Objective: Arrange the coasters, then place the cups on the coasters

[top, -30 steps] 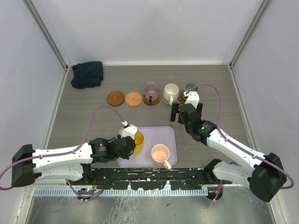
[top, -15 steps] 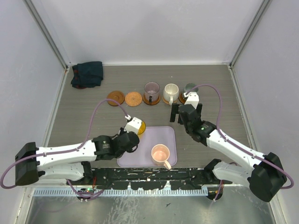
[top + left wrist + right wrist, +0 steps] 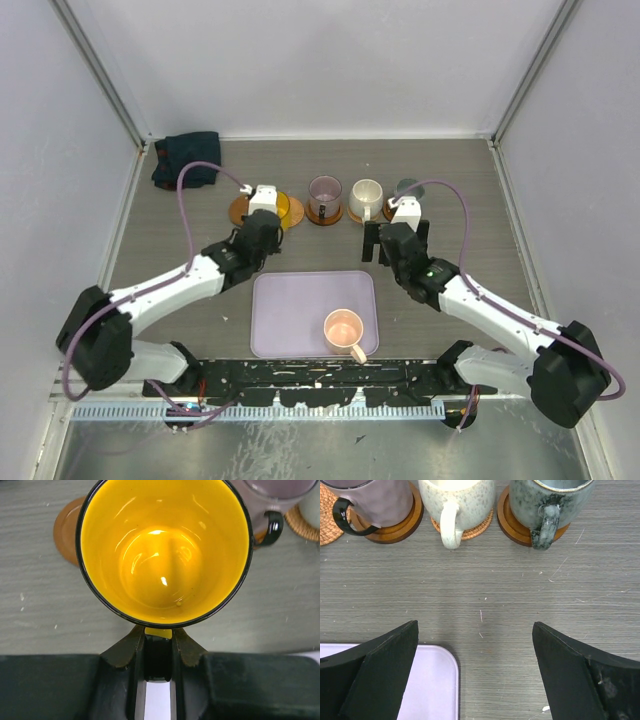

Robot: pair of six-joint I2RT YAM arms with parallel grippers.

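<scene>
At the far left rear of the grey wood-grain table [image 3: 170, 250] lies a crumpled dark teal cloth [image 3: 187, 160]. Right of it the row of coasters begins with a bare dark brown coaster [image 3: 241, 211]. Just beside that is the yellow cup [image 3: 285, 208], which covers the next place in the row and hides only part of the coaster beneath it from above. The left gripper [image 3: 266, 214] has its jaws drawn narrow on this cup's handle, and the wrist view shows both fingers [image 3: 125, 650] pinching it just below the rim. The cup's base hangs clear of the table. Nearer the arms, the lavender tray [image 3: 290, 310] carries the pink cup [image 3: 343, 327], upright by its near right corner with the handle pointing near-right. Back in the row, the purple cup [image 3: 370, 497] stands on a smooth dark coaster [image 3: 395, 532], its black handle turned toward the arms. Next, the cream speckled cup [image 3: 457, 495] stands on a woven coaster [image 3: 482, 526]. Last, the grey-green cup [image 3: 545, 497] stands on a brown coaster [image 3: 512, 527]. Both of these handles face the arms. The right gripper [image 3: 475, 630] hovers over bare table in front of those last two cups, well apart from them. Its jaws are spread wide and hold nothing, and its left finger is above the tray's far right corner.
</scene>
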